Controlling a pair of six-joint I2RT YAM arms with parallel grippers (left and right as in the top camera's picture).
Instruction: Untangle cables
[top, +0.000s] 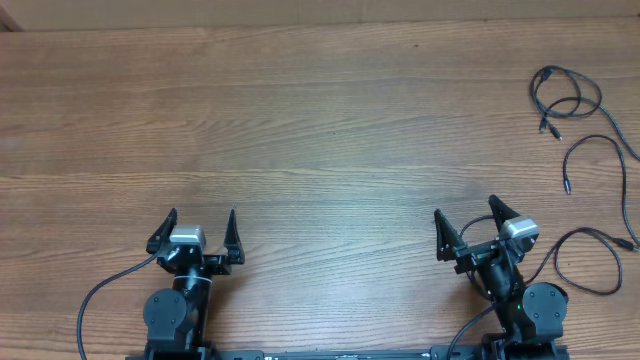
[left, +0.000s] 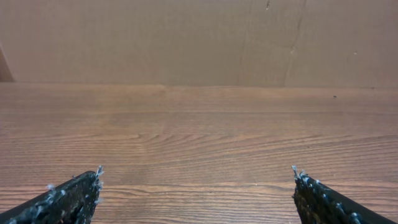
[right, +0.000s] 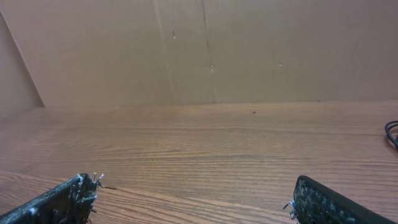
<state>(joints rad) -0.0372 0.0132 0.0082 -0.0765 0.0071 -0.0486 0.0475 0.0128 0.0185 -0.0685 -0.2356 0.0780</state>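
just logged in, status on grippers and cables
Left gripper open, empty. Right gripper open, empty. Cables far right, untouched. Nothing blocking.

Ahead of the black fingers (left: 68, 199) of the left gripper (top: 201, 215) and right gripper (top: 465, 207) lies a warm brown table (top: 320, 120) with streaky wood grain, thin black cables (top: 570, 95) beyond and outside the right fingers, and a plain tan wall (left: 186, 37) farthest ahead.
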